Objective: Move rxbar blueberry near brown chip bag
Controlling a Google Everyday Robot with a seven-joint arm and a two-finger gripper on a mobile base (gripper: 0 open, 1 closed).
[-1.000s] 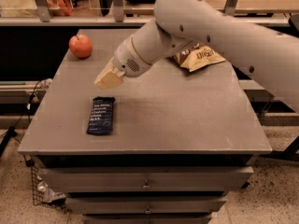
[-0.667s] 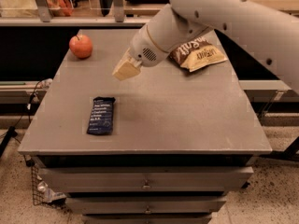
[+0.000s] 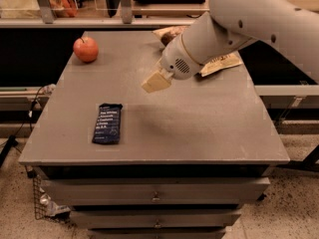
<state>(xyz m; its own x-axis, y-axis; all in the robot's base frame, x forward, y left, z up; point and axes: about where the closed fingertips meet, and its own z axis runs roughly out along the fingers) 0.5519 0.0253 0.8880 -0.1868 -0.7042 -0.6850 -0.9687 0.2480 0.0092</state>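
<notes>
Overhead, the tool [image 3: 156,81], its state unclear, hangs above the grey drawer-fronted table [image 3: 209,133], speckled floor [image 3: 294,203] below.

rxbar blueberry [image 3: 107,123]: flat navy wrapper, pale text, lying near left on table [image 3: 199,128]. brown chip bag [image 3: 222,63]: far right, largely hidden by arm [image 3: 259,19]. gripper [image 3: 156,81] hangs between them, touching neither

Cream gripper [image 3: 156,81] over grey table [image 3: 209,128]; pale-lettered navy rxbar blueberry [image 3: 107,123]; red apple [image 3: 85,49].

This looks like a lab or workroom: my hand [image 3: 156,81] hangs above a grey drawered desk [image 3: 199,128] on speckled floor [image 3: 294,193], cables [image 3: 30,108] beside.
</notes>
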